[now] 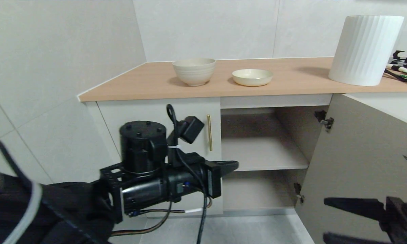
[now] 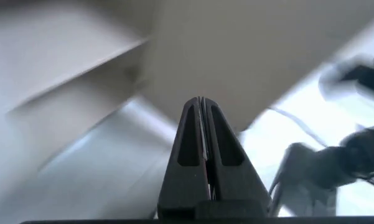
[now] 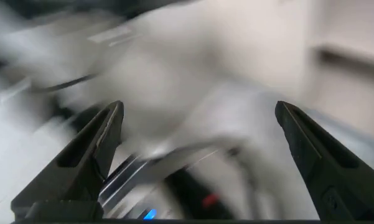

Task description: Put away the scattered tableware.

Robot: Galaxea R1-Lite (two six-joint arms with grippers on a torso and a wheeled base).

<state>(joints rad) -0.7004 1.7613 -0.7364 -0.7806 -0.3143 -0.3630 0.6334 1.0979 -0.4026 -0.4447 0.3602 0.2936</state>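
Bowl [image 1: 194,71]: deep and cream, upright on the countertop [image 1: 301,73], above the open cabinet [image 1: 251,125] and towards its left.
Dish [image 1: 252,77]: shallow and cream, directly above the cabinet opening, near the bowl but apart from it.
Left gripper [image 1: 231,165]: fingers pressed together and holding nothing, level with the cabinet's shelf [image 1: 257,154], at the opening's left edge.
Right gripper [image 1: 327,219]: fingers spread wide and empty, low in front of the cabinet's swung-out door [image 1: 356,162].
Step, as judged: first pickup not yet begun; the cabinet is open to receive.
Method: the spread right gripper looks better suited to the dish. It should pinch the rim, lift clear of the counter edge, lower past the door and set the dish flat on the shelf. The left gripper must part its fingers before taking the bowl.
Writing: none legible.
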